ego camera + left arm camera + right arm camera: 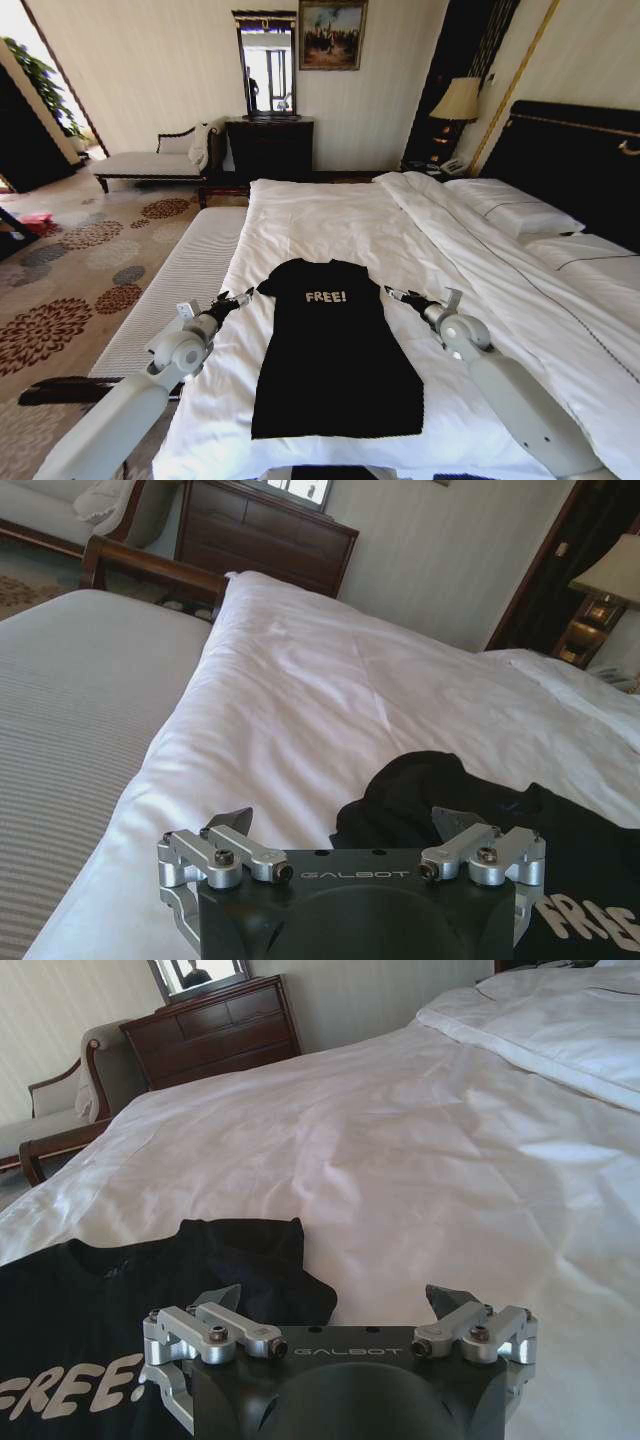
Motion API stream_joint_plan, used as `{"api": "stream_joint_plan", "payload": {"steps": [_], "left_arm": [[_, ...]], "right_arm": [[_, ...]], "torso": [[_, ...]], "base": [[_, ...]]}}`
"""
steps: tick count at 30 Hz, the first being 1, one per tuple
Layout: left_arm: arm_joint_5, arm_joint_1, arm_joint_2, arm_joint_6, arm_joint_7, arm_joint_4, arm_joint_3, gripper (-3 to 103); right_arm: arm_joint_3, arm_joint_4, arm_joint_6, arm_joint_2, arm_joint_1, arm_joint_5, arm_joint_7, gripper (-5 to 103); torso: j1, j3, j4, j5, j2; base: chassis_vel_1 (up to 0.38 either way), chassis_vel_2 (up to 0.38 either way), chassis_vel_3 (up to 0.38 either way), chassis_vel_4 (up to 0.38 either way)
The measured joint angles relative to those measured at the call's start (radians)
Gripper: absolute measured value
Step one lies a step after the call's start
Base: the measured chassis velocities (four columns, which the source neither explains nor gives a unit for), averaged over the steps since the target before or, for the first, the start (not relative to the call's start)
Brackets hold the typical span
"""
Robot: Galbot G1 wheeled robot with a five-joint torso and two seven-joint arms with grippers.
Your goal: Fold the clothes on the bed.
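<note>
Across the foot half of the bed [330,215], the black T-shirt [335,360] was laid flat on the white duvet [440,250], its "FREE!" lettering [326,297] face up, collar toward twelve o'clock and hem toward six. Its sleeves appeared already tucked or bunched inward, so the shirt was seen as a long narrow panel.

At about nine o'clock from the lettering, the left gripper [238,299] was held just beside the left shoulder of the shirt, its fingers spread wide with nothing between them; in the left wrist view [345,822] the bunched sleeve lay between and just ahead of the fingertips. At about three o'clock, the right gripper [397,294] was placed just off the right shoulder, likewise spread wide and empty, with the sleeve fold close to one fingertip in the right wrist view [335,1297].

Several risks were judged from this. Duvet could be pinched together with the thin fabric if the fingers were lowered too deep, and the bedding would then be dragged with the fold. Only one layer of the bunched sleeve could be caught, leaving the fold crooked. Unequal grips at the two shoulders would be expected to skew the shirt. The padded bench [175,290], just beside the left arm at eight o'clock, could be brushed.
</note>
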Motion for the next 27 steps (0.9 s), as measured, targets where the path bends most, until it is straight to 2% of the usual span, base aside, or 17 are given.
{"api": "stream_joint_plan", "payload": {"steps": [7, 15, 27], "left_arm": [[-0.052, -0.080, -0.056, 0.034, 0.034, 0.119, 0.026, 100], [-0.068, -0.206, -0.126, 0.037, 0.075, 0.254, 0.124, 99], [-0.042, -0.256, -0.184, 0.032, 0.113, 0.375, 0.150, 99]], "right_arm": [[0.026, 0.020, -0.006, -0.002, -0.038, 0.007, 0.023, 100], [0.023, 0.026, -0.012, -0.002, -0.038, 0.015, 0.047, 100], [0.015, 0.012, -0.011, 0.006, -0.036, 0.015, 0.051, 100]], "torso": [[0.000, 0.000, -0.0002, 0.0001, 0.000], [0.000, 0.000, -0.0003, 0.0001, 0.000], [0.000, 0.000, 0.0000, 0.0001, 0.000]], "base": [[0.000, 0.000, 0.000, 0.000], [0.000, 0.000, 0.000, 0.000], [0.000, 0.000, 0.000, 0.000]]}}
